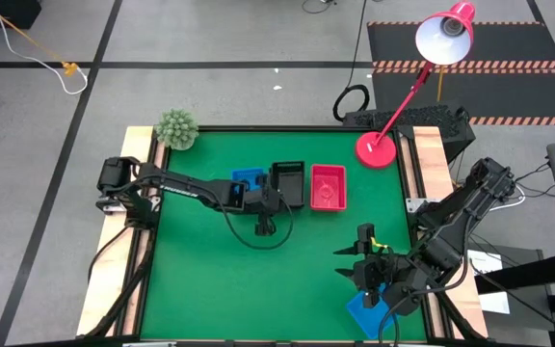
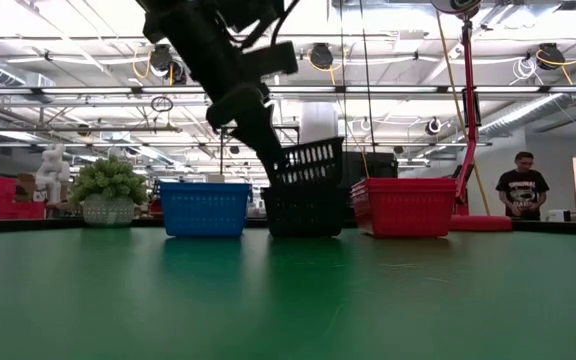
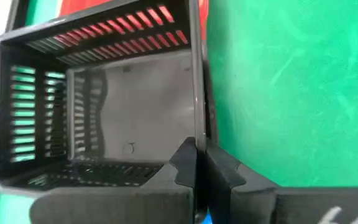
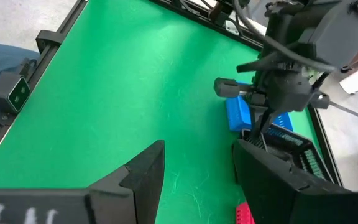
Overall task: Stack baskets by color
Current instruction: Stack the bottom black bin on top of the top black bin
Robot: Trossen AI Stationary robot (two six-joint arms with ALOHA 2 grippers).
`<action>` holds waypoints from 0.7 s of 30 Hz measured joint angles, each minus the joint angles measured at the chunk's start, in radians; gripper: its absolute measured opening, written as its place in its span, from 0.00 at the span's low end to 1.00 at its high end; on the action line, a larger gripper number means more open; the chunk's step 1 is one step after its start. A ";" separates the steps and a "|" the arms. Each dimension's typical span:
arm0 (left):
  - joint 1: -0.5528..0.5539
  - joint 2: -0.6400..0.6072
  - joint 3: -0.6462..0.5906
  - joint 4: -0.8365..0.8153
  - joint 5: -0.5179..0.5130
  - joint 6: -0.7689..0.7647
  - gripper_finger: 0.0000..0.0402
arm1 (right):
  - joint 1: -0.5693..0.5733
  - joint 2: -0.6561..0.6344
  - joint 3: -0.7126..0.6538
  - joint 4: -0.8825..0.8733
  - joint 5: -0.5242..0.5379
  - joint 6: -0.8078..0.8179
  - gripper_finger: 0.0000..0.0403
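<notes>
Three groups of mesh-walled baskets stand in a row near the far edge of the green mat: blue baskets [image 1: 247, 180], black baskets [image 1: 288, 180], then red baskets [image 1: 328, 186]. The top black basket [image 2: 310, 160] sits tilted, one end raised above the stack beneath it. Another blue basket [image 1: 362, 310] lies apart at the near right corner.

We find no legible text, label, brand or number in any of the four views. The white marks on the gripper bodies in both wrist views are cut off at the frame edge and unreadable, and the print on the person's [image 2: 521, 186] shirt is too small to make out
</notes>
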 joint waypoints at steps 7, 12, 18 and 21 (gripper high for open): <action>-0.008 -0.022 0.000 -0.011 -0.011 -0.012 0.05 | 0.000 0.000 0.000 0.000 0.000 -0.004 0.46; 0.001 -0.022 0.000 -0.026 -0.009 -0.055 0.03 | -0.001 0.000 0.000 0.007 0.000 -0.004 0.46; 0.010 -0.022 0.000 -0.034 -0.010 -0.085 0.05 | -0.002 0.000 0.000 0.020 0.000 -0.016 0.46; 0.009 -0.010 0.000 -0.019 -0.008 -0.086 0.08 | -0.002 0.000 0.000 0.036 0.000 -0.030 0.46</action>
